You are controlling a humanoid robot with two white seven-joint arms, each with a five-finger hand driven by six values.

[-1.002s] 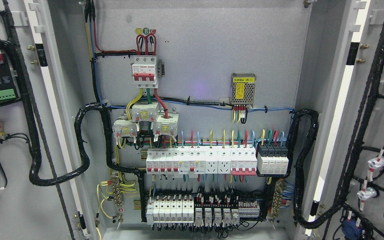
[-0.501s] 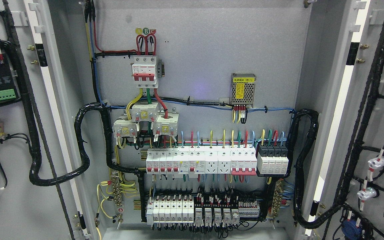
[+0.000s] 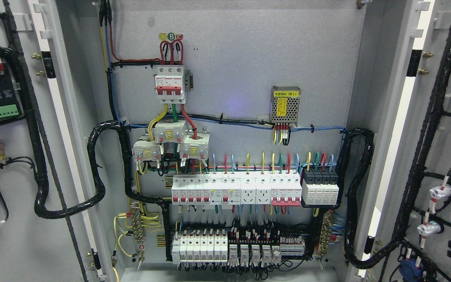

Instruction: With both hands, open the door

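Two doors: left door [image 3: 14,156] and right door [image 3: 444,149], both swung wide, inner faces toward the camera, flanking the cabinet [image 3: 241,58].
Hands: neither robot hand clearly in view; a small dark blur at the bottom left corner may be part of one, cannot tell, so no grip state readable.
Door relative to hand: no hand seen touching either door.
Red-handled main breaker [image 3: 169,84]: one, upper back panel.
Meshed power supply [image 3: 285,104]: one, right of the breaker.
Breaker rows: two, upper row [image 3: 236,190] above lower row [image 3: 225,246].
Black cable looms: one at each side of the back panel.
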